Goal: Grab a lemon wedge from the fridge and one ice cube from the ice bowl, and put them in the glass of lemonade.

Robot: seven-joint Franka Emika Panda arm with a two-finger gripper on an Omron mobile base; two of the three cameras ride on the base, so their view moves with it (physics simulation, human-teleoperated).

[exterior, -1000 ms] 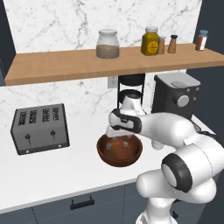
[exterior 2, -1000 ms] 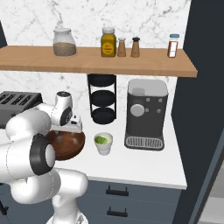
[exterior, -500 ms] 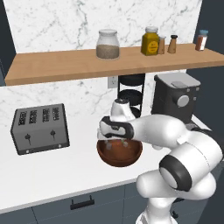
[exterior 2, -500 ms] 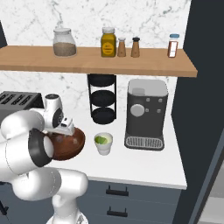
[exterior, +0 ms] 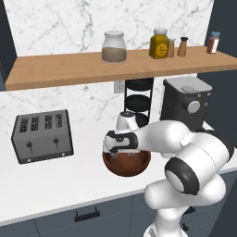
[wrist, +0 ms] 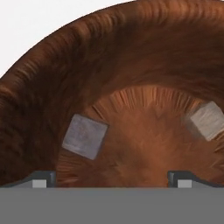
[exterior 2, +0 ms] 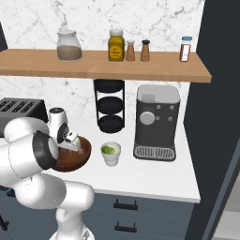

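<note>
Lowered over the last second into the bowl (exterior: 126, 163) near the surface's front edge, tool (wrist: 112, 178) spread wide and empty just above two ice cubes (wrist: 85, 136), neither gripped yet, lemonade cup (exterior 2: 111, 153) waiting just beside the bowl.

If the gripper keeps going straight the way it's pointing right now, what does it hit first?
Most likely the bare floor of the ice bowl. The open gripper points down into it, with one ice cube toward its left finger and the other ice cube off beyond its right finger. Depth is hard to judge.
</note>
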